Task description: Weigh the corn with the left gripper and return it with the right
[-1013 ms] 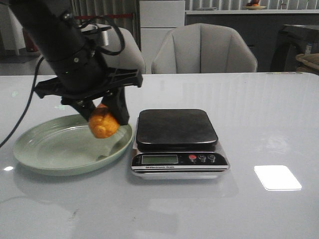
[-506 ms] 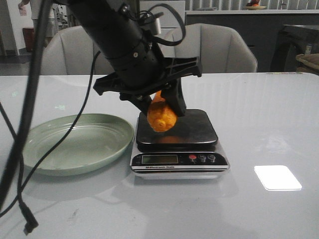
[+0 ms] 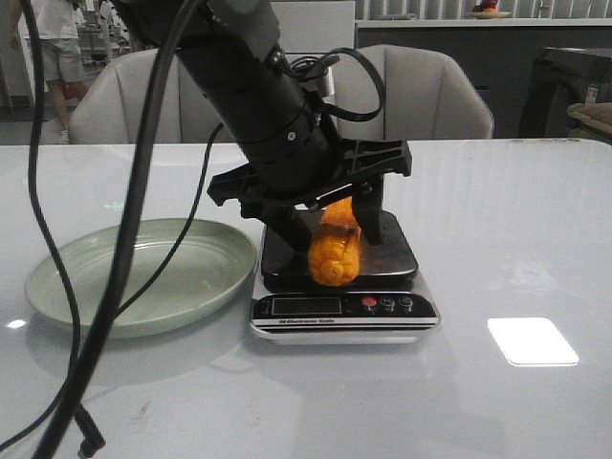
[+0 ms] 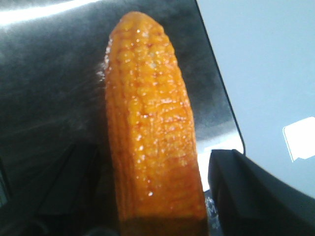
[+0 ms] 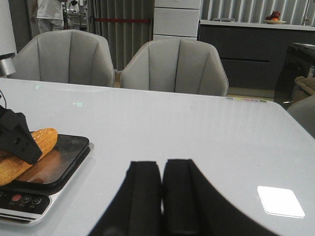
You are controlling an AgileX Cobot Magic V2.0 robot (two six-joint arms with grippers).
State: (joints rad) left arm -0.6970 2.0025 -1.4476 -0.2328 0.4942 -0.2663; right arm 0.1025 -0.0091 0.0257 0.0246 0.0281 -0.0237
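Apparently touching: knobbly corn (image 3: pixel 337 251), glossy scale (image 3: pixel 341 271).

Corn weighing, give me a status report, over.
Left gripper opening around the corn, low over the scale platform. Right gripper shut, empty, off to the side. Green plate bare. Nothing in the way.

Green plate (image 3: pixel 96 287) (beside scale (image 3: pixel 382 320))

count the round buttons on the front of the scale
3, in a row on the scale front panel right of the display: a red button, then two dark buttons. None look hidden in the front view.
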